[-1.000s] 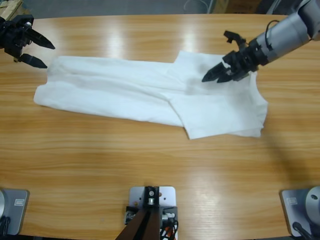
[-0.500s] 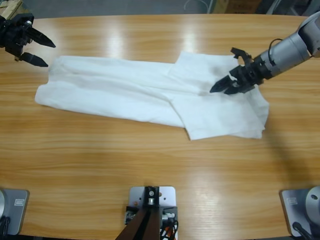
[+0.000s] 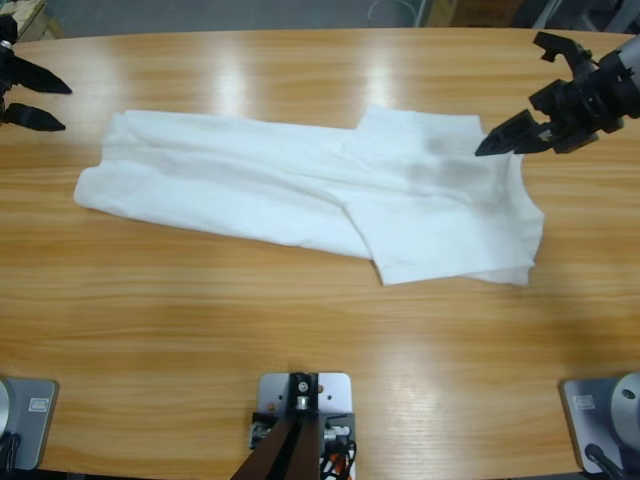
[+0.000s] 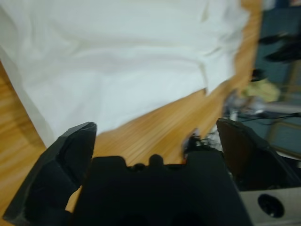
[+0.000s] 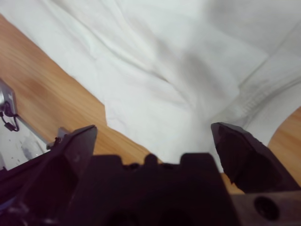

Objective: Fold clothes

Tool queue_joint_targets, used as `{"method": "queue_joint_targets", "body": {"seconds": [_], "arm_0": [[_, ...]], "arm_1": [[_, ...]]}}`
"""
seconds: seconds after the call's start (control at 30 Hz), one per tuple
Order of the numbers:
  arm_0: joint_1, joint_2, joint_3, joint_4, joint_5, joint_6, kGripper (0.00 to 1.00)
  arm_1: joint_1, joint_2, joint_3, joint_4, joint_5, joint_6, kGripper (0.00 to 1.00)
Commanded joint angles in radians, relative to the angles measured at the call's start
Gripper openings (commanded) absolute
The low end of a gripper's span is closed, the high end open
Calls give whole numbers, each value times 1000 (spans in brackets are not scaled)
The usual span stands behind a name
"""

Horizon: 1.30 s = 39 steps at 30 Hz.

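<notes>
The right gripper (image 3: 508, 96) hangs with its two black jaws spread wide and nothing between them. Just under and ahead of its lower jaw lies the white T-shirt (image 3: 300, 190), and a soft grey shadow sits on the cloth right below the tip. Along this gripper (image 5: 154, 128) in its own wrist view, rumpled white fabric (image 5: 178, 61) fills nearly everything in front of the jaws. A stitched hem (image 5: 263, 89) curves past the right-hand jaw, and a strip of wooden table (image 5: 42, 70) shows off to the left-hand one.

Beyond that first wide part the shirt narrows into a long folded band, stretching away from the right gripper across the table (image 3: 320, 330).

At the far end of the band the left gripper (image 3: 66, 108) is also wide open and holds nothing. Its jaws point toward the shirt's end, near it but clear of the cloth. From this gripper (image 4: 155, 127), bare wood (image 4: 9, 108) lies closest, by the left-hand jaw. The shirt (image 4: 117, 61) spreads out ahead and runs off toward the far right, where dark blurred shapes that may be the other gripper show.
</notes>
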State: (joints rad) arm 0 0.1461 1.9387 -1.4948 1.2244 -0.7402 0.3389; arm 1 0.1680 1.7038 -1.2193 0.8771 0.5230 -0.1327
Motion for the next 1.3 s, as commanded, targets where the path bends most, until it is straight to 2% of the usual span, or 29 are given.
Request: {"method": "queue_joint_targets", "body": {"seconds": [0.03, 0.17, 0.3, 0.4, 0.5, 0.63, 0.8, 1.03, 1.3], "arm_0": [[-359, -216, 100, -86, 463, -182, 1000], [-566, -260, 126, -100, 731, -269, 1000], [-552, -274, 184, -141, 750, -351, 1000], [-338, -336, 377, -349, 487, -412, 1000], [-296, -346, 438, -425, 464, -422, 1000], [-111, -334, 541, -573, 319, -428, 1000], [49, -254, 547, -630, 230, -415, 1000], [113, -41, 531, -711, -37, -362, 1000], [133, 17, 515, -735, -26, -347, 1000]], "arm_1": [[71, -87, 8, 41, -37, 41, 1000], [74, -180, 58, 61, -82, 41, 1000], [75, -274, 147, 72, -107, 41, 1000], [92, -316, 151, 87, -112, 61, 1000], [102, -320, 136, 131, -113, 64, 1000], [130, -312, 107, 175, -118, 64, 1000], [137, -304, 100, 194, -121, 64, 1000], [137, -304, 96, 203, -121, 64, 1000], [137, -304, 92, 203, -124, 64, 1000]]}}
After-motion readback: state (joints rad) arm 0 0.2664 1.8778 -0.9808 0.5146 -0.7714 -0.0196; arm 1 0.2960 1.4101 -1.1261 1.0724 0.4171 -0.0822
